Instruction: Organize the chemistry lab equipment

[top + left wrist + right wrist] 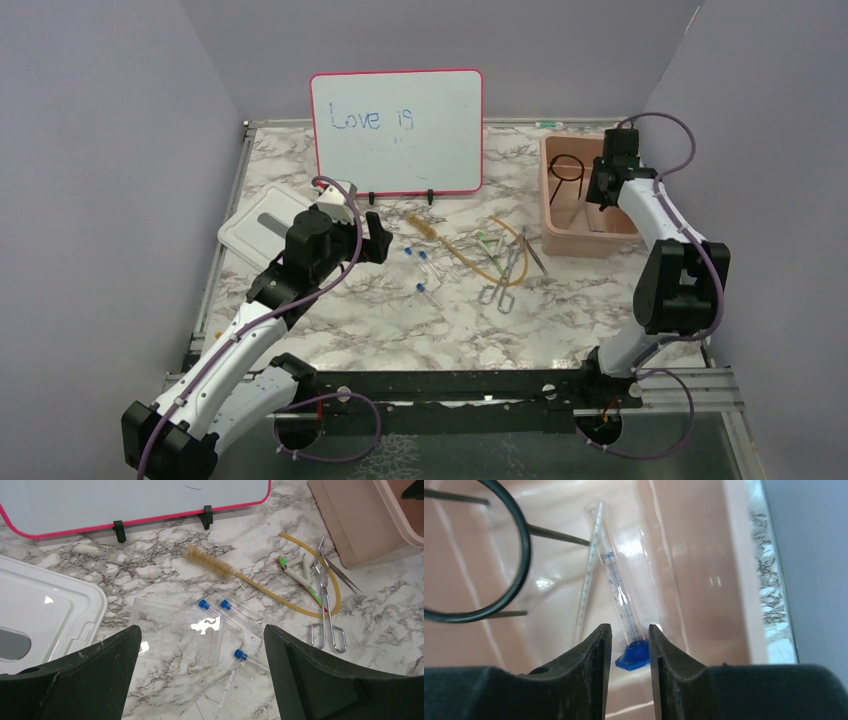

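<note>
Lab equipment is partly sorted: your pink bin [590,246] holds wire ring [527,555] and cylinder [619,590]; forceps [324,587], amber tube [299,542] and blue-capped tubes [204,604] lie left of it. Left gripper [201,632] and right gripper [630,630] stand parted, empty.

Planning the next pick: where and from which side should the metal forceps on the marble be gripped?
I'd take the metal forceps at the finger-loop end, coming straight down from above and closing across both loops. They lie flat, and the loops rest on bare marble, clear of the amber tube crossing the shanks.
</note>
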Controlling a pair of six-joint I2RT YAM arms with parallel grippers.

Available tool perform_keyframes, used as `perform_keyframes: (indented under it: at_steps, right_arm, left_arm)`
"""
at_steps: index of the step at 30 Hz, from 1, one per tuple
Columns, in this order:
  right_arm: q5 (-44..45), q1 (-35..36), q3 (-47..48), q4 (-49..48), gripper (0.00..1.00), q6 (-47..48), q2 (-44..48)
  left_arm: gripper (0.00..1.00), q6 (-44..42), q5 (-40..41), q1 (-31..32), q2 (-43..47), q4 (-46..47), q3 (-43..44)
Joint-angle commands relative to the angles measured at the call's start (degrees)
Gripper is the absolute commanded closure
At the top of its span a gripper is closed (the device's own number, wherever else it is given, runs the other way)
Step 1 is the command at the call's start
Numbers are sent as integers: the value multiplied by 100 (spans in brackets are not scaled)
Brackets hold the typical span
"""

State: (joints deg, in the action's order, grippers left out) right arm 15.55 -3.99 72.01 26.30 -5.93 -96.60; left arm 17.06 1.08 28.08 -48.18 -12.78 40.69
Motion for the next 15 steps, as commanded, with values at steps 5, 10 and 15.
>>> perform_keyframes:
  at_steps: [5,10,15]
  right_arm:
    - [-680,336,586,751,61,-725,1343]
    - [-715,1521,731,1073,60,-891,1858]
    - [-521,3212,571,1185,60,-1270,2064]
  left_arm:
    - [1,-71,0,-48,102,118,62]
    - [1,-76,-214,-48,140,150,16]
    - [3,-7,-208,-48,118,173,19]
